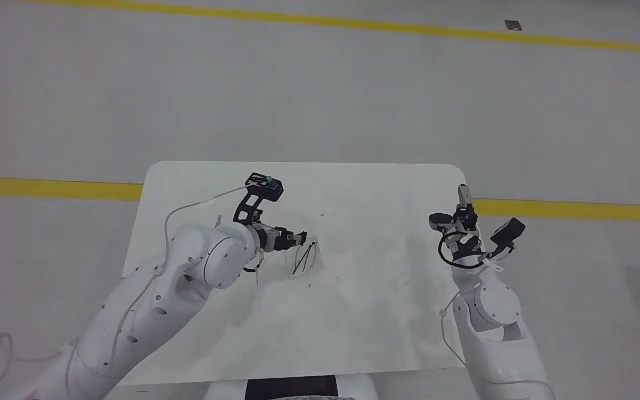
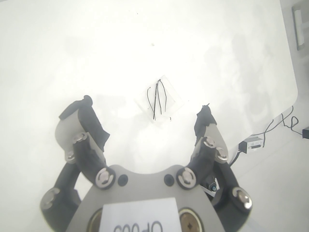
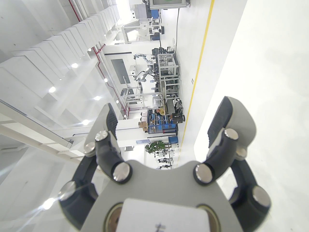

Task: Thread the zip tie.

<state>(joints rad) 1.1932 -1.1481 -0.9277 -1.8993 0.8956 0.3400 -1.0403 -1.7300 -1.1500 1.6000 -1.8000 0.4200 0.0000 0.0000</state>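
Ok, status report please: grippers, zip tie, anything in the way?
Left gripper open, empty, close to zip ties. Right gripper open, empty, at table edge. Ties on clear sheet, nothing blocking.

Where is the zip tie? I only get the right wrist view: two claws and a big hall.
Observer: The zip ties, a few thin black strands, lie on a clear sheet on the white table.
Operator: Is anything near them?
Observer: The left gripper is over the table right beside them, open and holding nothing.
Operator: And my claws, where are they?
Observer: The right gripper is at the table's right edge, well apart from the ties.
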